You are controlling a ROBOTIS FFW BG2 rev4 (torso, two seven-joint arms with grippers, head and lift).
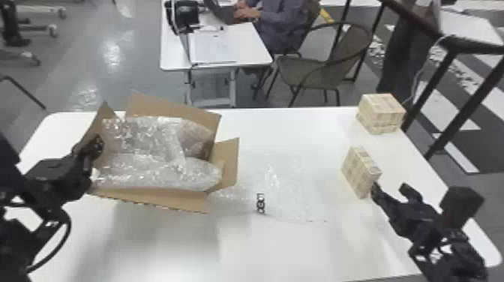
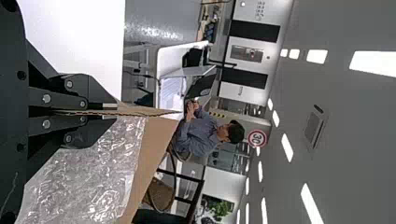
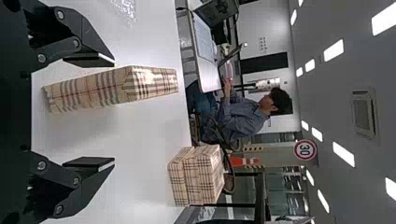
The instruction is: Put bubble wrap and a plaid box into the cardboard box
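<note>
Nearer plaid box (image 1: 355,171): long axis slanting far left to near right.

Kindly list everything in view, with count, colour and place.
Cardboard box: one, brown, table's left
Bubble wrap: clear, inside the box, count unclear; one sheet flat on the table
Plaid boxes: three, beige, table's right
Table: one, white, foreground
Far tables: at least two, white, behind
Chair: one, brown, behind
Railing: one, dark, behind at right
Cone: one, orange, background
Sign: one, red and white, background
Left gripper: one, black, shut on box flap
Right gripper: one, black, open at nearer plaid box
</note>
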